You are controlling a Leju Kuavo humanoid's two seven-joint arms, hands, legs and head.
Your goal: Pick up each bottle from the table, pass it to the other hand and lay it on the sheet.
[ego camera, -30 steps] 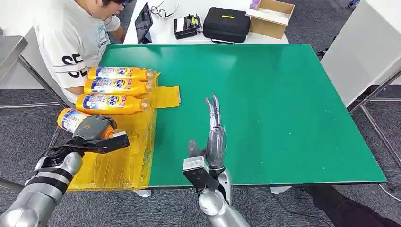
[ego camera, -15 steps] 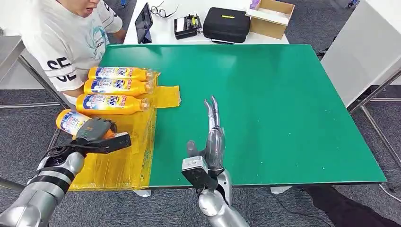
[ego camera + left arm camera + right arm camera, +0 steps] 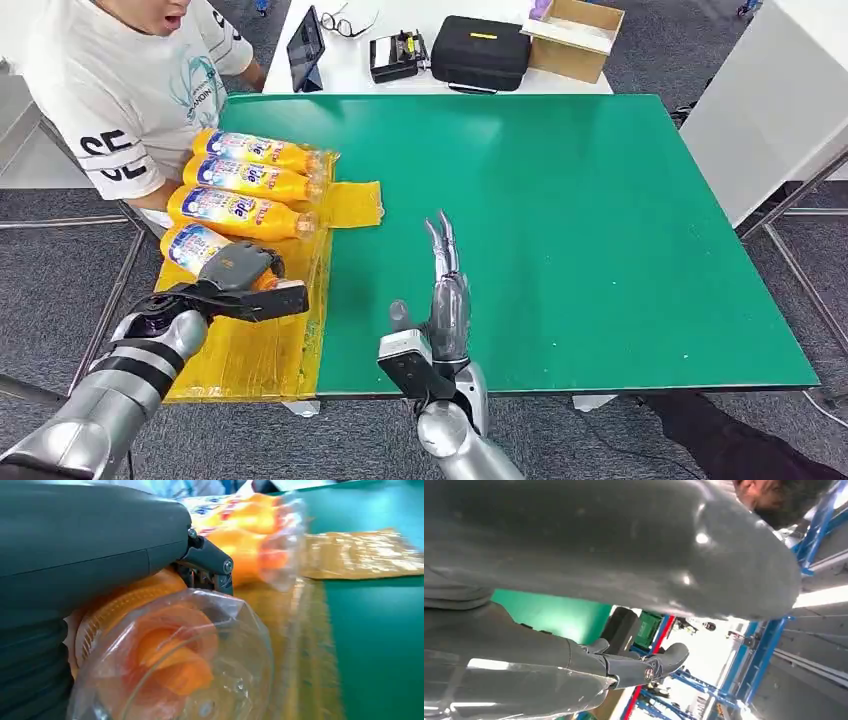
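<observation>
Hands first, nearest the robot. Right hand (image 3: 440, 300) stands over the tabletop's near edge, fingers straight and apart, pointing toward the far edge, holding nothing; thumb out to its left. Left hand (image 3: 232, 272) is wrapped over an orange bottle (image 3: 196, 246) above the yellow sheet (image 3: 262, 340), at the tabletop's near left corner. Fingers curl across the bottle's middle, clamped on it. Held bottle's long axis runs across the table, slightly slanted: base toward the left edge and a little farther away, cap end toward the green middle. In the left wrist view the hand (image 3: 75, 550) lies over the bottle (image 3: 170, 670), whose clear cap end faces the camera.

Sheet covers the left strip of the green tabletop (image 3: 600, 230) from the near edge up to mid-left, with a flap reaching out onto the green.

Farther along the left edge, three more bottles (image 3: 250, 181) lie side by side on the sheet, touching, all with long axes across the table, caps toward the green, bases toward the left edge. Nearest of these lies just beside the held one.

Person in a white shirt (image 3: 120, 90) sits at the far left corner, close against the bottles' bases.
</observation>
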